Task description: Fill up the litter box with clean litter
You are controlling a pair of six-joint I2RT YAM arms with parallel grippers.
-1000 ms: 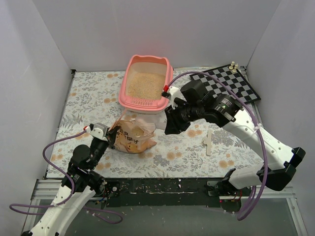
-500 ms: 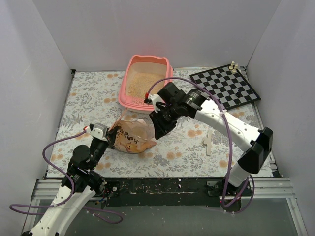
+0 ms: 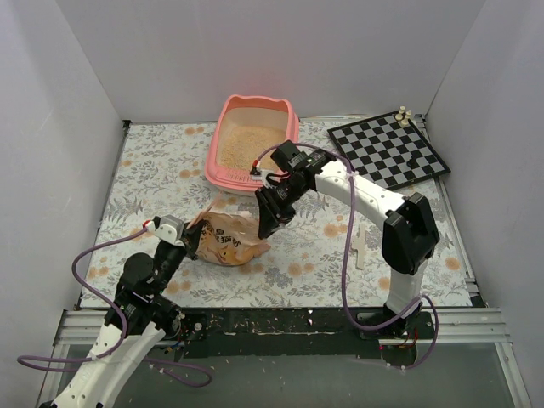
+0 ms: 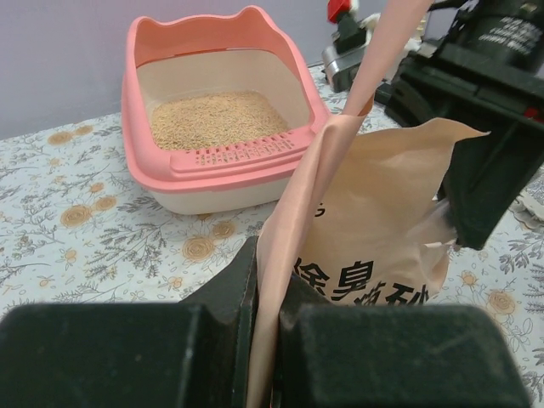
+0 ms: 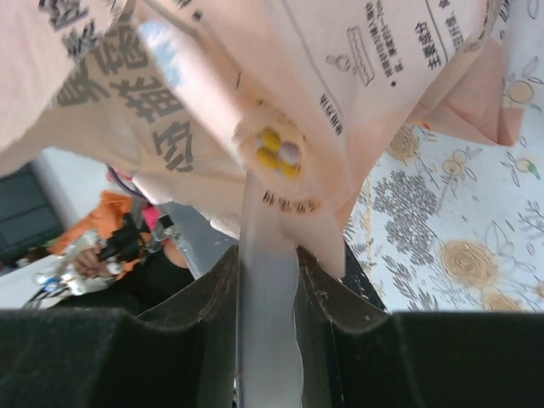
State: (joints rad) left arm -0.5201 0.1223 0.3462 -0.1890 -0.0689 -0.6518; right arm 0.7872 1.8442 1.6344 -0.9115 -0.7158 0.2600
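Note:
The pink litter box stands at the back of the mat with pale beige clean litter in it; it also shows in the left wrist view with its litter. The orange-tan litter bag lies in front of the box. My left gripper is shut on the bag's left edge. My right gripper is shut on a clear plastic scoop at the bag.
A black-and-white chessboard with small pieces lies at the back right. A white stick-like item lies on the floral mat right of the bag. White walls enclose the table on three sides.
My right arm has swung left and down from beside the litter box to the bag's right edge. The left arm has stayed in place on the bag.

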